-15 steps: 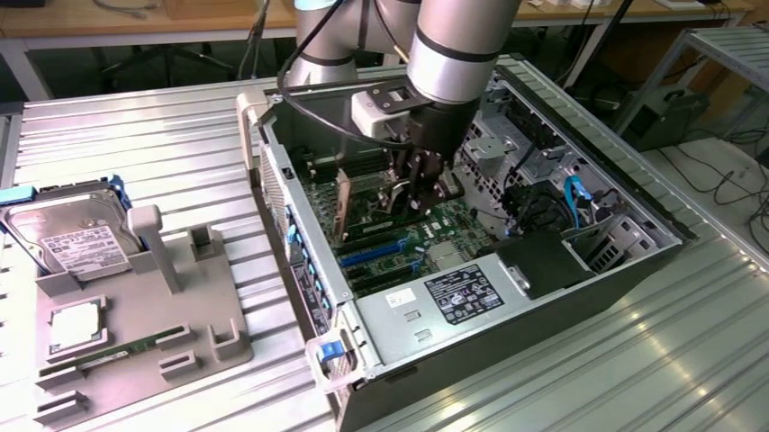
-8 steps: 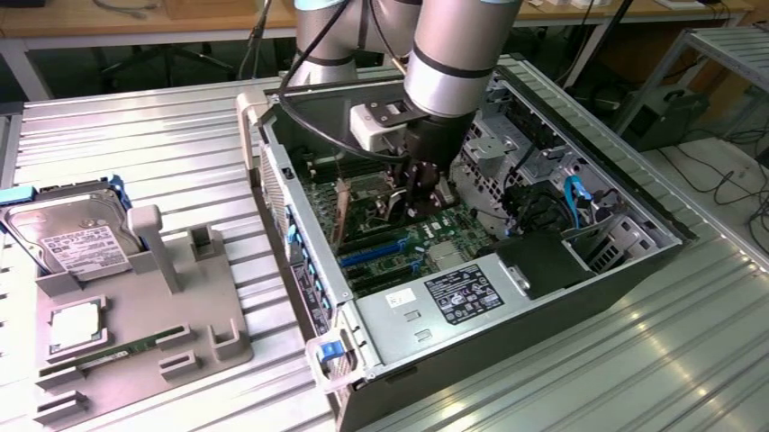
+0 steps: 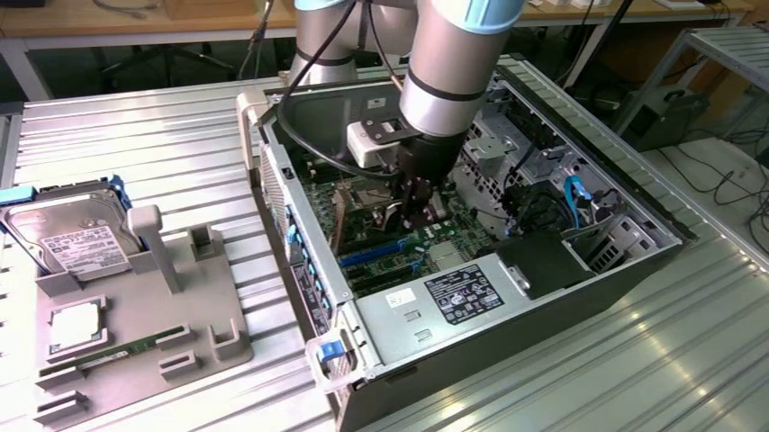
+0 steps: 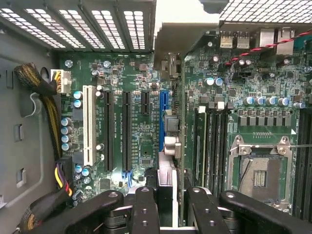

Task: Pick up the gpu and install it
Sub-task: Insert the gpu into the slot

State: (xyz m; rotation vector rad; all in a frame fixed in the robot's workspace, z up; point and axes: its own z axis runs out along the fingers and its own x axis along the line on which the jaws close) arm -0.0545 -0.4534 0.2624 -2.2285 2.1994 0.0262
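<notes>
**Exterior view.** A tower computer case of grey and black metal (image 3: 673, 225) lies on its side, its side panel off, on a ribbed metal bench (image 3: 144, 135). The silver, blue-jointed robot arm (image 3: 451, 63) reaches down into the case. Its dark claw (image 3: 417, 211) hangs just above the green motherboard (image 3: 360, 193); what it holds cannot be told from this angle. On the exterior view's left stands a grey moulded parts holder (image 3: 180, 315), well apart from the case. It carries a silver boxy hard drive with a white label (image 3: 54, 236), a square silver processor chip (image 3: 75, 324) and a long narrow green memory stick (image 3: 121, 348).

**Wrist view.** The black claw (image 4: 174, 210) is closed on the gpu (image 4: 173, 131), a thin green circuit-board card seen edge-on between the two inner fingers (image 4: 146, 209). The card's long axis runs straight away from the claw, parallel to the row of expansion slots. Its pale metal bracket strip (image 4: 187, 27) is at the far end and points toward the perforated wall of the case (image 4: 97, 22). The card is off to one side of the blue expansion slot (image 4: 162, 114), toward the memory sockets; its edge is not in the slot. On one side lie two black slots (image 4: 126, 131) and a long white slot (image 4: 88, 124) (all three unoccupied). On the other side lie the dark memory sockets (image 4: 212, 146) and the open processor socket with its metal frame (image 4: 261, 170). A sleeved cable bundle with yellow and black wires (image 4: 51, 112) runs along the case wall beside the white slot.
</notes>
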